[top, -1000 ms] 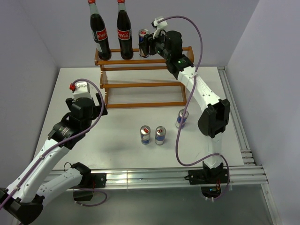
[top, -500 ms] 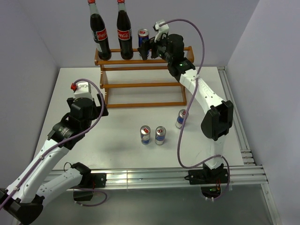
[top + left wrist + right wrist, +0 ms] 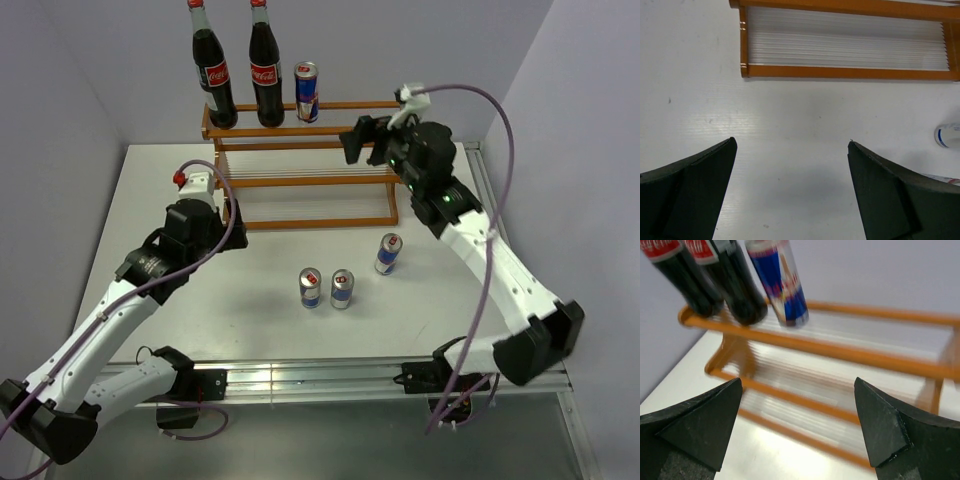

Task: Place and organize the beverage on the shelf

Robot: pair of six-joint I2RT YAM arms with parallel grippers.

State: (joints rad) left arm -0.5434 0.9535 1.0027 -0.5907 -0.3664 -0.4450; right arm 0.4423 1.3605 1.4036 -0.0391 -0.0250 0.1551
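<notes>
I am holding my right fingers (image 3: 695,425) wide apart, gripping nothing. The can (image 3: 780,282) is standing beyond them, far left, on the shelf's (image 3: 865,360) top level beside the bottles (image 3: 742,302). My left fingers (image 3: 690,190) are apart too.

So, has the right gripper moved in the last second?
Yes. The right gripper pulled back from the can on the shelf, rightward and lower in the top view.

- White table (image 3: 250,285), faintly scuffed, spreads beneath the left fingers (image 3: 690,190).
- Plain pale lilac-grey walls (image 3: 80,70) close it in behind and on both sides; one fills the view above the right fingers (image 3: 695,425).
- Aluminium rails (image 3: 320,372) edge the table's near and right sides.
- Light is even, shadows soft.
</notes>
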